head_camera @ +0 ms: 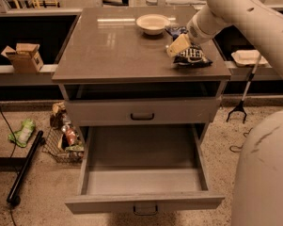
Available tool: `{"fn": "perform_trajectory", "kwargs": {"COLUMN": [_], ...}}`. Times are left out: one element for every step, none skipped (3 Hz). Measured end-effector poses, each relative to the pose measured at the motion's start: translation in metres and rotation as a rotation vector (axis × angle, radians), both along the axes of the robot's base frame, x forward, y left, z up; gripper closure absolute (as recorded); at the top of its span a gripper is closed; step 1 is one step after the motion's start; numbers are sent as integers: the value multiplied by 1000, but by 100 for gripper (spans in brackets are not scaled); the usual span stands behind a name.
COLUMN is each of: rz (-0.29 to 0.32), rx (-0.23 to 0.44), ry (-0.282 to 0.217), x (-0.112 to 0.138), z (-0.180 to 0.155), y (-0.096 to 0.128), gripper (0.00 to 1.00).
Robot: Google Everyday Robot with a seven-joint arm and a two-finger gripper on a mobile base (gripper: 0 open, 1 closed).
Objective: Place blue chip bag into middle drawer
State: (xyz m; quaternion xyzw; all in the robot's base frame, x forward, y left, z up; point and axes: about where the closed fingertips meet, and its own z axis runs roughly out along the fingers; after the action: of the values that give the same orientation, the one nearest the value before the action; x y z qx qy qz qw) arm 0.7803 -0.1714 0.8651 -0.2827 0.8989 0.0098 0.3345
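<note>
The blue chip bag (192,56) lies on the right side of the grey cabinet top (113,46), near its front edge. My gripper (178,45) is at the bag's middle, right above it and touching or almost touching it; my white arm reaches in from the upper right. The middle drawer (141,147) is pulled wide open below, and its floor is bare. The small dark handle (145,210) is on its front.
A white bowl (153,23) stands at the back of the top, with the far end of the blue chip bag beside it. The upper drawer front (142,113) is closed. A wire basket (63,138), green packet (22,132) and black pole (24,168) lie on the floor at left. My white body (265,173) fills the lower right.
</note>
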Motion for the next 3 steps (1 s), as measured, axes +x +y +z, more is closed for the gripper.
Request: {"fn": "perform_trajectory", "kwargs": {"rz": [0, 28, 85], "rx": [0, 29, 64], "ry": [1, -5, -48], "x": [0, -7, -29], "z": [0, -3, 13], "y": [0, 6, 9], "gripper": [41, 64, 87]}}
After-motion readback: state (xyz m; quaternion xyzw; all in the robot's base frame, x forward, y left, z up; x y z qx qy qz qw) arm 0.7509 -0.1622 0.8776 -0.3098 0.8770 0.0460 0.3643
